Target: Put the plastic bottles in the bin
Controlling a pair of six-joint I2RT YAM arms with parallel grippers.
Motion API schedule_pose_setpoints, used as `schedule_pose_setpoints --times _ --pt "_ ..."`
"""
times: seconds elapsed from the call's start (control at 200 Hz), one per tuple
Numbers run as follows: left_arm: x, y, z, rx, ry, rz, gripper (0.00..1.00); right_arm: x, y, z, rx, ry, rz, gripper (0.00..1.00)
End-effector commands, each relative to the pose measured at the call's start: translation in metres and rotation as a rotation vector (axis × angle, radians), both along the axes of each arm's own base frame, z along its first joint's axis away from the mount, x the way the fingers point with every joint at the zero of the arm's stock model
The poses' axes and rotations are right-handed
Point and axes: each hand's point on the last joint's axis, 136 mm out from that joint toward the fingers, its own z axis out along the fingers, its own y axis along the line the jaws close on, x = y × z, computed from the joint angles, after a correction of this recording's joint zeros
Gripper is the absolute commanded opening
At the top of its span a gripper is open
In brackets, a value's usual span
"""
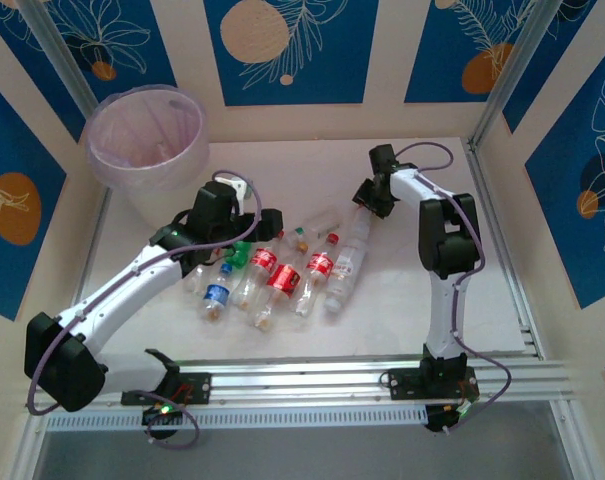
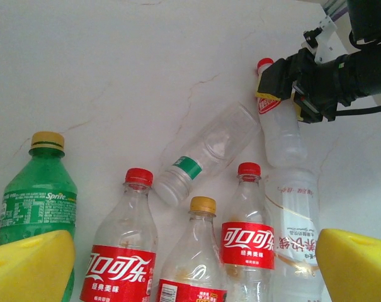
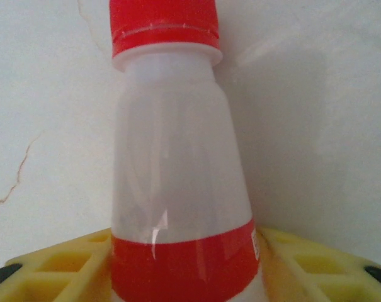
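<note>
Far left at the back is the bin [image 1: 142, 195], and I can't spot a bottle in it from where I'm standing. Just in front of it the left gripper [image 2: 193, 267] hangs over the pile with its yellow fingers [image 2: 33, 264] spread wide and nothing between them, so my guess is it's lining up its own pick. Under it are the plastic bottles, all lying flat and packed side by side: a green Sprite bottle [image 2: 36, 201] on the left, a blue-labelled bottle [image 1: 217, 295], a couple of red-label cola bottles [image 2: 124, 251], and a green-labelled clear bottle [image 2: 206, 154] lying slanted across the top of the row. Over on the right, the right gripper [image 2: 283, 97] is pinching a red-capped bottle [image 3: 177, 170] around the body at its red band. That makes sense, since that bottle sits at the edge of the heap with open table beside it. It looks like it's on the table, touching the big white-labelled bottle [image 2: 291, 233] below it. The awkward bit is that the bin is well away on the other side, with the left arm parked right between.
</note>
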Motion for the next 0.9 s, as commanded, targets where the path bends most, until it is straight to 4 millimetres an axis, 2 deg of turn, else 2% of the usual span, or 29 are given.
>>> schedule_pose_setpoints --times 0.0,0.17,0.34,0.435,0.585,0.765,0.895 --pt "0.0 -0.011 0.018 -0.046 -0.023 -0.032 0.98 -0.002 -0.007 0.015 -0.005 -0.03 -0.004 0.51" --pt "0.0 -0.023 0.022 -0.092 -0.012 -0.071 0.99 -0.008 -0.011 0.028 -0.014 -0.05 0.007 0.51" --pt "-0.002 -0.053 0.029 -0.177 0.016 -0.195 1.0 -0.017 0.001 0.067 0.033 -0.138 0.057 0.52" --pt "-0.005 -0.074 0.036 -0.262 0.024 -0.286 1.0 -0.025 0.02 0.094 0.09 -0.213 0.114 0.53" --pt "-0.01 -0.101 0.043 -0.388 0.052 -0.396 1.0 -0.049 0.069 0.126 0.311 -0.289 0.238 0.55" --pt "-0.008 -0.119 0.034 -0.426 0.094 -0.43 1.0 -0.075 0.11 0.15 0.466 -0.346 0.312 0.56" --pt "-0.009 -0.13 0.015 -0.36 0.125 -0.44 1.0 -0.084 0.119 0.158 0.544 -0.352 0.317 0.57"
